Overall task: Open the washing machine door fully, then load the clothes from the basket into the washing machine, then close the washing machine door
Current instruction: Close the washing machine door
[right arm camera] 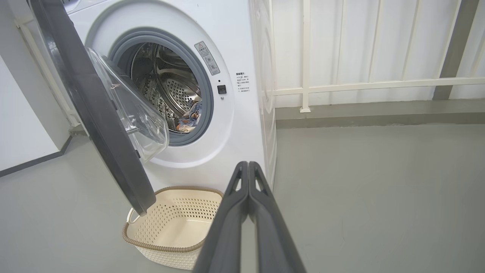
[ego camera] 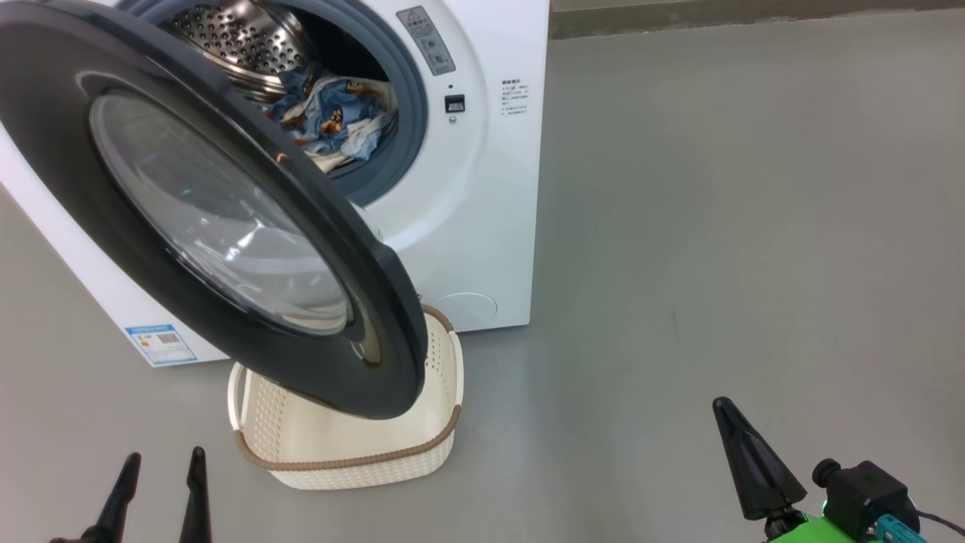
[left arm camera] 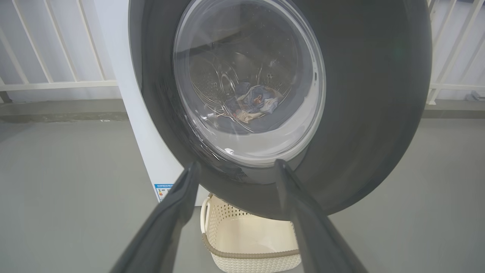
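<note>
Loading looks done: the clothes (ego camera: 335, 121) lie in the drum behind the door (ego camera: 68, 151), and the basket (ego camera: 354, 460) sits empty under the door. The left fingers (ego camera: 121, 490) are spread wide and the right fingers (ego camera: 754, 467) pressed together, both empty. Next, the half-open door needs pushing shut.

The right gripper (right arm camera: 248, 163) had its 2 fingers pressed tight together. The washing machine door (right arm camera: 102, 125) stood part open, its low edge over the basket (right arm camera: 163, 248). The clothes (right arm camera: 191, 115) lay inside the washing machine (right arm camera: 235, 125), at the drum's front.
</note>
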### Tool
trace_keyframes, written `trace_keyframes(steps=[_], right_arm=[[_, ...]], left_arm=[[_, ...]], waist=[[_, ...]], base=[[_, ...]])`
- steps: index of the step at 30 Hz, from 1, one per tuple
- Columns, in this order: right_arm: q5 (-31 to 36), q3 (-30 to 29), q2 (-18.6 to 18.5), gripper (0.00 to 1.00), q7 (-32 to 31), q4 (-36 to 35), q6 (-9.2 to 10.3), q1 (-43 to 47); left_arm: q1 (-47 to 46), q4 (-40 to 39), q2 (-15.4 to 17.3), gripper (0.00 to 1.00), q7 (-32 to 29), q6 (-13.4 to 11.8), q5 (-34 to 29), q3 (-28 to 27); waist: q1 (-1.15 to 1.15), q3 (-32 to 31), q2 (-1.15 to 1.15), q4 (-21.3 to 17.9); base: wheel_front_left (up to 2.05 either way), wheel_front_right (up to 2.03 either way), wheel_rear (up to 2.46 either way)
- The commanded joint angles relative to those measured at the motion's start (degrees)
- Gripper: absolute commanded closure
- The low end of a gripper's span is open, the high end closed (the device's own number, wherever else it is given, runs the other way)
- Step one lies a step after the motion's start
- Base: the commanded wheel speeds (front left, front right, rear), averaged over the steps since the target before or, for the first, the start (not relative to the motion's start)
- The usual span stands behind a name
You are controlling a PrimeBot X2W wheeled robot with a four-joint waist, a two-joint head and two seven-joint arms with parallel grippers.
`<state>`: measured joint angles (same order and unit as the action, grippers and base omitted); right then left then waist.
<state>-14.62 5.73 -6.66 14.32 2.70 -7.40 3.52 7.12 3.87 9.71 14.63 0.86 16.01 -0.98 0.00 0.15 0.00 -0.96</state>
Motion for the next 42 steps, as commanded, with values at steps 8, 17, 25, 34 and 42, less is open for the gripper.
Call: trace_keyframes(steps=[8, 17, 25, 34, 42], right_arm=[[0.57, 0.64, 0.22, 1.0, 0.68, -5.95, -0.09, -3.09], [1.38, 5.54, -1.38, 1.0, 0.68, -16.07, -0.09, -9.51], [0.63, 16.43, -3.08, 1.0, 0.55, -23.81, -0.09, -16.07], [-2.07, 31.68, -2.21, 1.0, -2.49, -22.34, -0.09, -20.45], [-4.08, 39.93, -2.19, 1.0, -2.05, -8.84, -0.09, -22.71]], left_arm=[[-2.01, -0.93, 0.1, 0.0, 0.37, 1.11, -1.15, -3.2], [-2.57, -0.5, -0.53, 0.0, 0.37, 1.87, -1.63, -3.69], [-3.29, 0.43, -1.14, 0.0, 0.37, 2.77, -1.96, -3.78], [-4.29, 0.99, -2.35, 0.0, 0.37, 3.69, -2.33, -3.24], [-6.34, 1.43, -3.86, 0.0, 0.37, 4.7, -2.5, -2.71]], waist=[[0.0, 0.41, 0.0, 0.1], [0.0, 0.99, 0.0, 0.57], [0.0, 1.01, 0.0, 2.38], [0.0, 2.06, 0.0, 5.71], [0.0, 6.55, 0.0, 10.37]], base=[[0.0, 0.0, 0.0], [0.0, 0.0, 0.0], [0.0, 0.0, 0.0], [0.0, 0.0, 0.0], [0.0, 0.0, 0.0]])
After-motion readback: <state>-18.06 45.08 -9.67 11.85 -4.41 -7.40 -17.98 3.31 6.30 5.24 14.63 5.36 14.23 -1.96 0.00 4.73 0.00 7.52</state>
